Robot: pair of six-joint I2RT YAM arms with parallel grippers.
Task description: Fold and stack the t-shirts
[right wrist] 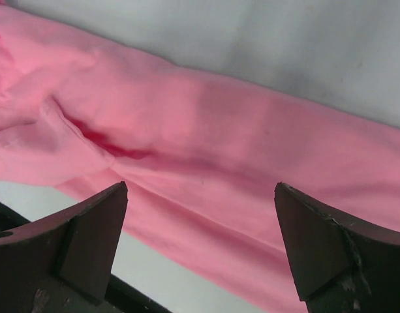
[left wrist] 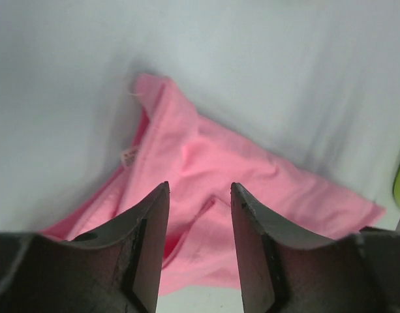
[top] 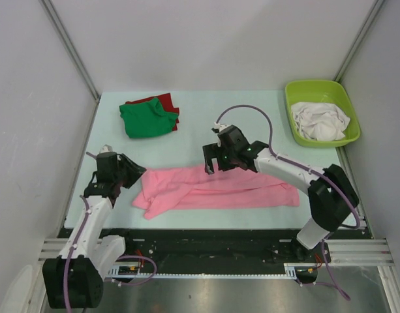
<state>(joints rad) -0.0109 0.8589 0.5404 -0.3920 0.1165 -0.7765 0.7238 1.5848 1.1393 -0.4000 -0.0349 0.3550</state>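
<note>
Pink t-shirt [top: 219, 189] lies as a long rumpled band with its long axis running side to side, partly folded and not yet stacked. Right gripper [top: 209, 166] hovers over the band's far edge, near its middle, jaws spread wide and empty. Left gripper [top: 136, 172] sits just off the band's left end, jaws part-spread and empty, with cloth straight ahead of it. Left is nearer that end, so I'd guess it takes it. Beyond the left gripper, a green shirt [top: 147, 119] lies on a red shirt [top: 166, 101]. Beyond and to the right of the right gripper, a lime tub [top: 317, 86] holds white shirts [top: 322, 120].
</note>
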